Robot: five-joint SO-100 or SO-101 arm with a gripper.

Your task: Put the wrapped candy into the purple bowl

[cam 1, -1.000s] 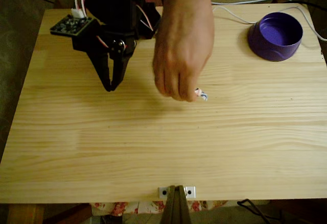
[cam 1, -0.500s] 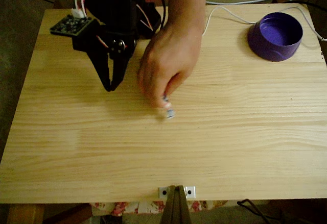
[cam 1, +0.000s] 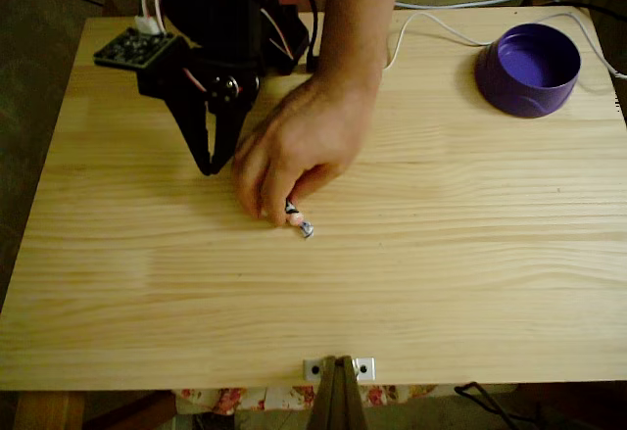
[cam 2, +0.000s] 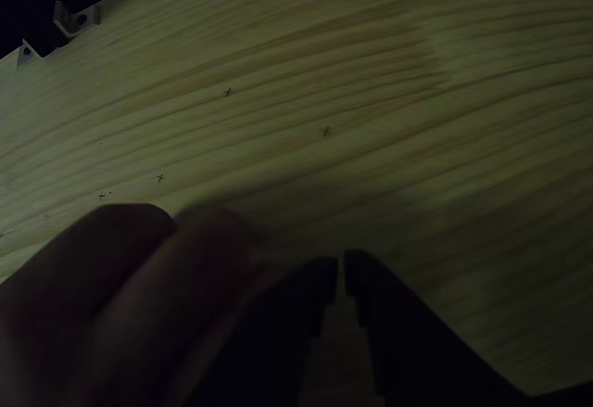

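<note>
The person's hand (cam 1: 294, 146) has moved toward the lower left since the earlier frame, carrying the wrapped candy (cam 1: 299, 219) to frame center, pinched at its fingertips. The gripper (cam 1: 211, 166) points down at upper left, fingers together and empty, just left of the hand. The purple bowl (cam 1: 529, 70) sits at upper right on the wooden table (cam 1: 441, 293).

The fixed view looks steeply down on the whole counter (cam 1: 441, 283) from its near edge. The other view sits low behind the fingers (cam 2: 320, 282), close to the same wood.
</note>
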